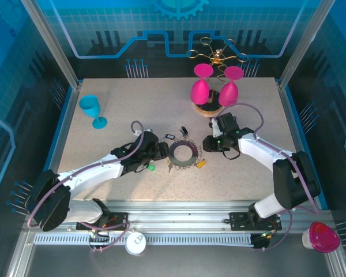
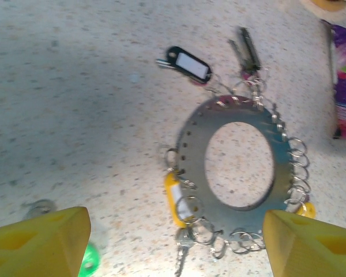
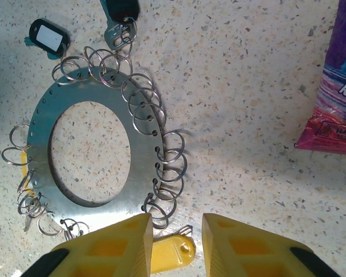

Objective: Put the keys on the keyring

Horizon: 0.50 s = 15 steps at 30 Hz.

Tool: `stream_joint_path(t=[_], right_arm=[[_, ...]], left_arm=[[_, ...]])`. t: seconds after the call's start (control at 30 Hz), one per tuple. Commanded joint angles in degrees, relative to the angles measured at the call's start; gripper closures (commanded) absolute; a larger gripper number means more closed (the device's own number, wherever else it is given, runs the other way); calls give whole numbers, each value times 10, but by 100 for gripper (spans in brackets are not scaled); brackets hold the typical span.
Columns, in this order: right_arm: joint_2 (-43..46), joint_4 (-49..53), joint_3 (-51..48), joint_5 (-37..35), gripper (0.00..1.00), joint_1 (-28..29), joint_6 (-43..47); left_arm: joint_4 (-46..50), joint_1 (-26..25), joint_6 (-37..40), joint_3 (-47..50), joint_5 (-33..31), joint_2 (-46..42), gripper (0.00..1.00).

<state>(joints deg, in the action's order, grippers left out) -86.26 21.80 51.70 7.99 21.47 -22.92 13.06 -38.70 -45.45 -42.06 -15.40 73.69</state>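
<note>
left gripper (image 2: 176,248): jaws spread wide, gripping nothing. keyring (image 2: 193,144) lies flat on the table (image 2: 75,115) just ahead of the gap, shifted toward the finger on the view's right. That fingertip overlaps the ring's near edge in the wrist view; whether they touch, can't tell. green key (image 2: 87,259) sits on the table just inside the other finger, apart from the ring. On the rim nearest these jaws a yellow tag (image 2: 176,199) hangs from a link, and a silver key (image 2: 181,254) lies just below it, about mid-gap. On the rim farthest from the jaws are a black tag (image 2: 187,62) and a dark key (image 2: 246,51), both at rim links. right gripper (image 3: 177,225): jaws partly apart with a narrow gap, pinching nothing. second yellow tag (image 3: 170,254) lies on the table in that gap; it runs under the finger on the view's left and stops short of the other one. The ring's rim and its links sit just ahead of that left-hand fingertip. Whether this tag is hooked to a link, can't tell. packet (image 3: 334,98), purple, lies well off ahead of the other finger and to its outer side. From above, the two grippers face each other with the ring between them.
</note>
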Motion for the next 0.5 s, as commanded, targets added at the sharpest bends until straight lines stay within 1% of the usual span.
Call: stream_joint_path(t=[0.0,0.17,0.33,0.37,0.47], right_arm=[[2,-8,-9,9,70,12,-5],[12,-19,-28,0,68,26,0],[22,-16,-30,-21,68,26,7],[23,-17,-31,-22,68,26,7],[27,-22,-34,-20,68,26,6]], left_arm=[[62,13,-49,15,-48,-26,24],[65,17,-60,8,-28,-27,27],[43,11,-74,-23,4,11,30],[34,10,-79,-28,10,25,31],[6,11,-117,-44,31,71,41]])
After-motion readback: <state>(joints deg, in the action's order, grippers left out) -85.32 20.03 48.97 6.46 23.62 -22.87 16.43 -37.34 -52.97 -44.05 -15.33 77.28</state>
